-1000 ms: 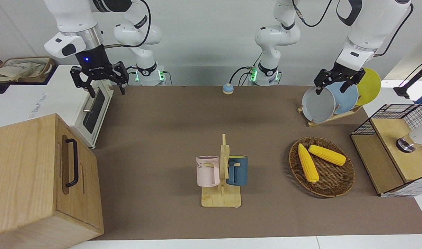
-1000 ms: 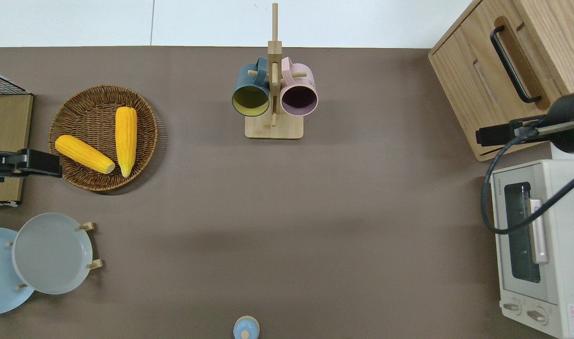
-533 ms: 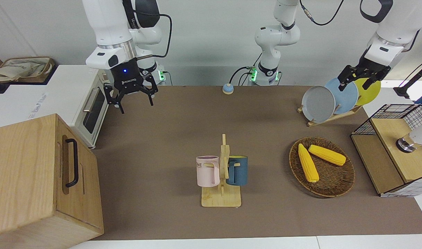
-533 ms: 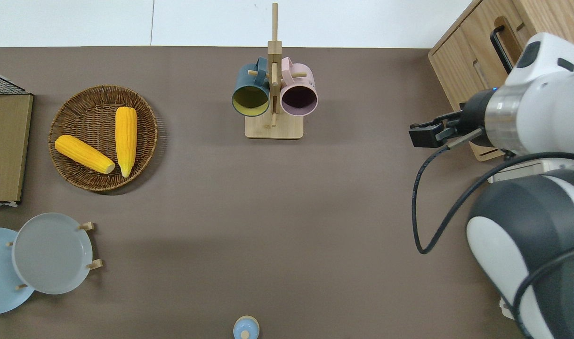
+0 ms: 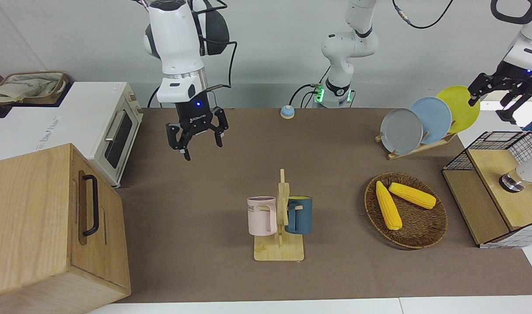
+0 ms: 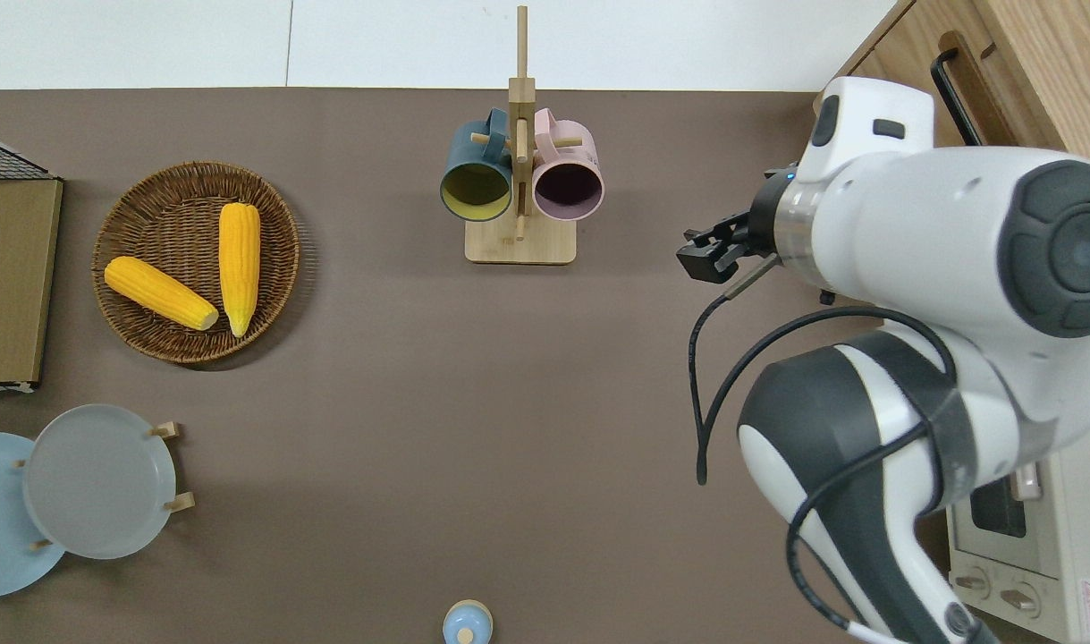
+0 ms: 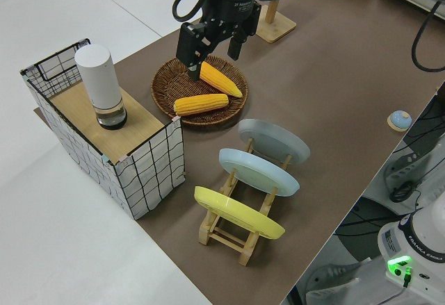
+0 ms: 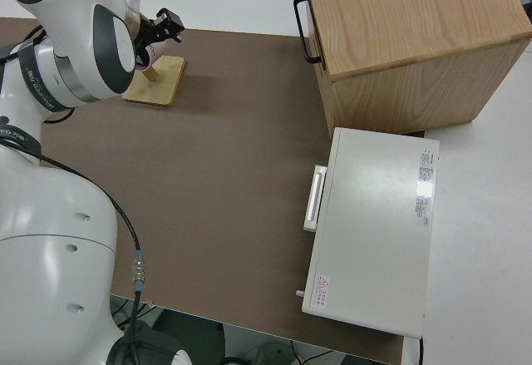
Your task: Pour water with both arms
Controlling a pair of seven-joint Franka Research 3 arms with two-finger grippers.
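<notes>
No water shows. A pink mug (image 5: pixel 262 216) and a blue mug (image 5: pixel 299 214) hang on a wooden rack (image 5: pixel 279 250) in the table's middle, far from the robots. A white cylinder bottle (image 7: pixel 101 86) stands on a wire-framed shelf (image 5: pixel 495 192) at the left arm's end. My right gripper (image 5: pixel 200 146) hangs open and empty in the air, over bare table between the rack and the wooden cabinet (image 6: pixel 983 107). My left gripper (image 5: pixel 492 98) is open and empty, high up past the plates at its end of the table, out of the overhead view.
A wicker basket (image 5: pixel 423 235) holds two corn cobs. Three plates stand in a plate rack (image 5: pixel 416 146) near the left arm's base. A toaster oven (image 5: pixel 95 126) sits beside the cabinet at the right arm's end. A small blue bell (image 5: pixel 286 112) lies between the bases.
The right arm has swung from above the toaster oven out over the table toward the mug rack. The left gripper has moved away from the plates toward its table end, out of the overhead view.
</notes>
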